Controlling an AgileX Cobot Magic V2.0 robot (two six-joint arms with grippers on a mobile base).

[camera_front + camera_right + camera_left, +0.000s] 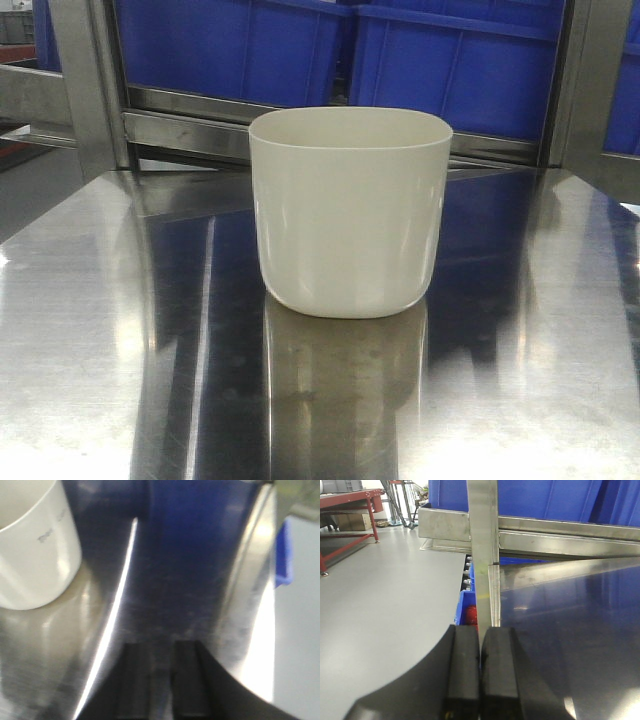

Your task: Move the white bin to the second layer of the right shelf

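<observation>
The shiny steel worktop [100,330] fills the foreground. Blue crates [230,50] sit behind its far edge. The white bin [350,215] stands upright near mid-worktop, its bottom resting on the steel. Grey floor [380,590] lies beyond the left edge. Left gripper [480,672]: pads pressed together, empty. Right gripper [162,680]: narrow gap, holding nothing.

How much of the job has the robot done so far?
Nothing looks done yet. The white bin sits upright on the shiny table, untouched. The left gripper is shut and empty; the right gripper is near the bin, holding nothing. Grabbing, lifting and moving it are left.
</observation>
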